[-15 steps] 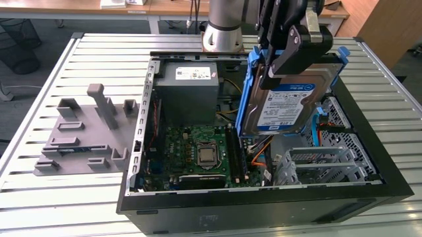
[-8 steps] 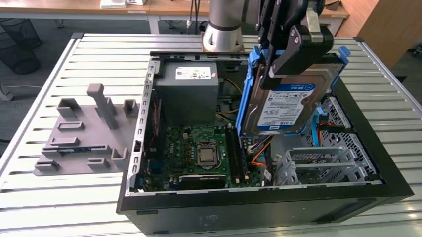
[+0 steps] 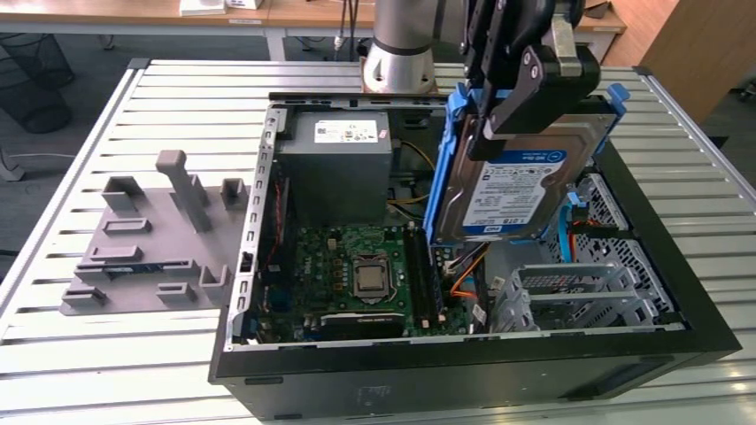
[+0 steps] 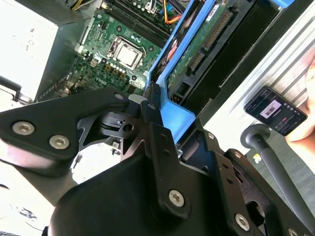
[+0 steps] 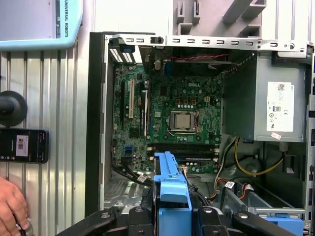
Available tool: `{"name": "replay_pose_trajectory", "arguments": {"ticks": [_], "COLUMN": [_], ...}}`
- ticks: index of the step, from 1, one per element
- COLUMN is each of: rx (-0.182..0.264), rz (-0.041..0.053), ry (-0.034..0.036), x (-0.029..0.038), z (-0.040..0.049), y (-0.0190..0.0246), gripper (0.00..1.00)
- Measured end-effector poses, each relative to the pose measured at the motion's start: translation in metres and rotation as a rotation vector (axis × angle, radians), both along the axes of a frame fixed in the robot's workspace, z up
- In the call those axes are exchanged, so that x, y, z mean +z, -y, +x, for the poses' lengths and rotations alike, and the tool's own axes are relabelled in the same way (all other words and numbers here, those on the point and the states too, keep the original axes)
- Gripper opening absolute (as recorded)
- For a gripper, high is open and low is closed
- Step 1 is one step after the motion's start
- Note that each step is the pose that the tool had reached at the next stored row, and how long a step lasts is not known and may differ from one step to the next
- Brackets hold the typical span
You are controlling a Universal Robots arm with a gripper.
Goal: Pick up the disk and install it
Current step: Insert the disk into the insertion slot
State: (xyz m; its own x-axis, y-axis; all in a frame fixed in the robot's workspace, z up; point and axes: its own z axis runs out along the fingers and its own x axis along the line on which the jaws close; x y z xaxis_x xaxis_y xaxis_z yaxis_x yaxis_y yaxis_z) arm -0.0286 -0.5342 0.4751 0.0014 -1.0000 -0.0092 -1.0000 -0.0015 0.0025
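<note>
Over at nine o'clock in the exterior view, the grey holder (image 3: 148, 239) sits on the slatted counter (image 3: 71, 354), its posts and slots standing up, made, I'd guess, to park parts on edge. Moving across, the open computer case (image 3: 473, 376) lies on its side with the lid off, so everything inside faces up for a reach from above. At its eleven o'clock is the grey power box (image 3: 343, 164). Toward eight o'clock lies the green circuit board (image 3: 354, 266), chip in the middle.

Now the main event, at one o'clock of the case: the pincer (image 3: 497, 133) is clamped tight on the disk (image 3: 520, 190), biting the upper end of its blue frame, label facing the camera. The disk hangs nearly upright, tipped a little, lifted off the case floor with the orange cables (image 3: 466, 266) just under its lower edge. It is carried on edge, I reckon, because a grip on one end leaves the free end to lead the way in. In the second wrist view that blue frame is squeezed between the black fingers (image 4: 152, 123), the case's green circuit board and slots showing beyond.

At four o'clock of the case, the metal drive cage (image 3: 579, 288) holds no drive, so my read is: lifted, yes; installed, not yet. In the first wrist view a hand (image 5: 11, 209) shows near a phone (image 5: 22, 145), well outside the case.
</note>
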Motion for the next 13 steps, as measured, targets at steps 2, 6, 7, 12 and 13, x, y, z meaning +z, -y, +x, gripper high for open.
{"name": "replay_pose_trajectory", "arguments": {"ticks": [2, 6, 7, 12, 13], "rx": [0.0, 0.0, 0.0, 0.0, 0.0], "rz": [-0.0001, -0.0001, -0.0002, 0.0, -0.0001], "ry": [0.0, 0.0, 0.0, 0.0, 0.0], "x": [0.0, -0.0001, -0.0001, -0.0007, -0.0009], "z": [0.0049, 0.0194, 0.0215, 0.0268, 0.0277], "y": [0.0, 0.0001, 0.0007, 0.0095, 0.0116], "gripper": [0.36, 0.36, 0.36, 0.36, 0.36]}}
